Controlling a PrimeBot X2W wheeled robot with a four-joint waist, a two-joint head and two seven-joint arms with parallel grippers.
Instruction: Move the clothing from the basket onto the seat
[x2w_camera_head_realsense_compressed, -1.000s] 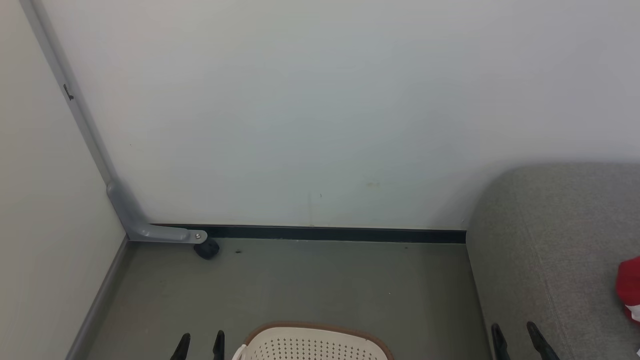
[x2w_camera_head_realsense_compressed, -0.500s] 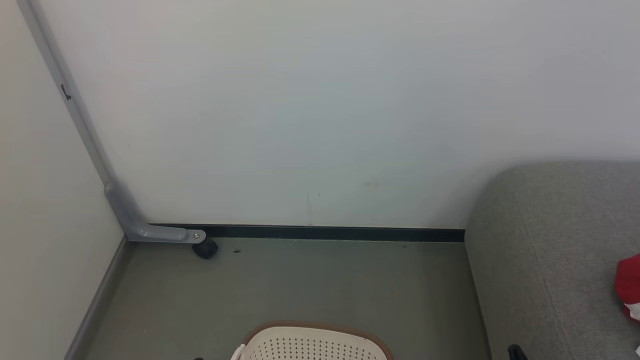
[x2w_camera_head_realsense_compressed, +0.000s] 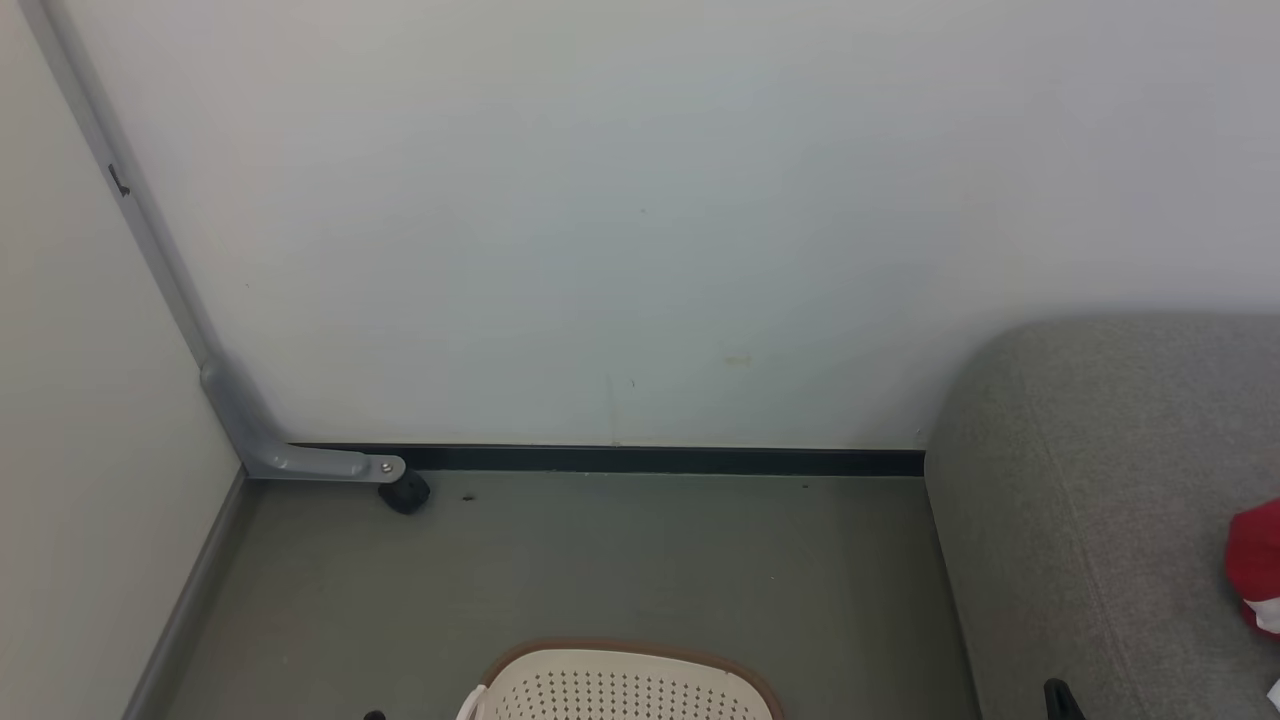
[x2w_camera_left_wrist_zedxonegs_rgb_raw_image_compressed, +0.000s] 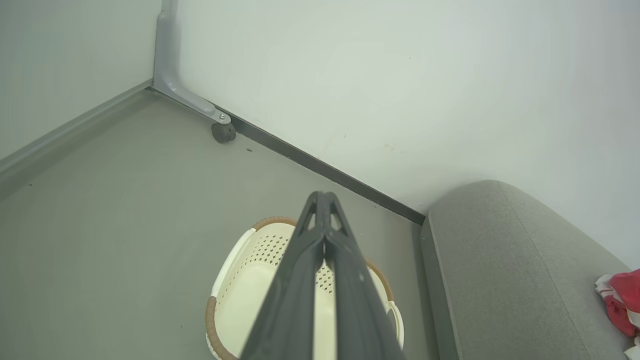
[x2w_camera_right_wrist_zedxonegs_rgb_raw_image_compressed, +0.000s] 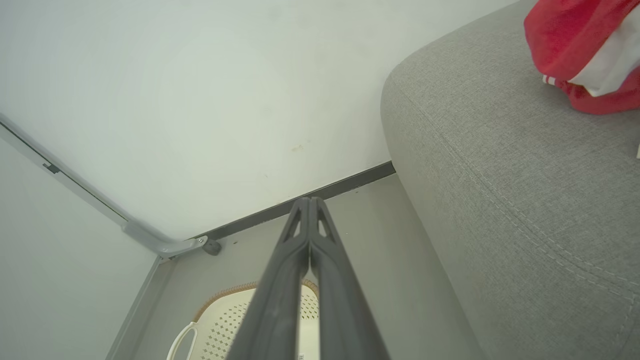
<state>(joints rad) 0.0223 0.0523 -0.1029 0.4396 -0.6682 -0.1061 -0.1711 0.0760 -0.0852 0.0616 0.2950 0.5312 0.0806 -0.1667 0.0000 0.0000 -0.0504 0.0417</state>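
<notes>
Soft, even light lit the white wall (x2w_camera_head_realsense_compressed: 640, 200) brightly, cool bluish at its middle, with a faint shadow where the seat (x2w_camera_head_realsense_compressed: 1100, 450) met it. The seat's weave and stitching looked crisp in the right wrist view.

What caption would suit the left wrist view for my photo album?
Left gripper, jaws shut, with the pale basket beyond; red clothing lies on the grey seat.

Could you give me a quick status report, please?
Left gripper and right gripper shut, empty. Clothing lying on seat. Basket looks empty where visible. No obstruction seen.
</notes>
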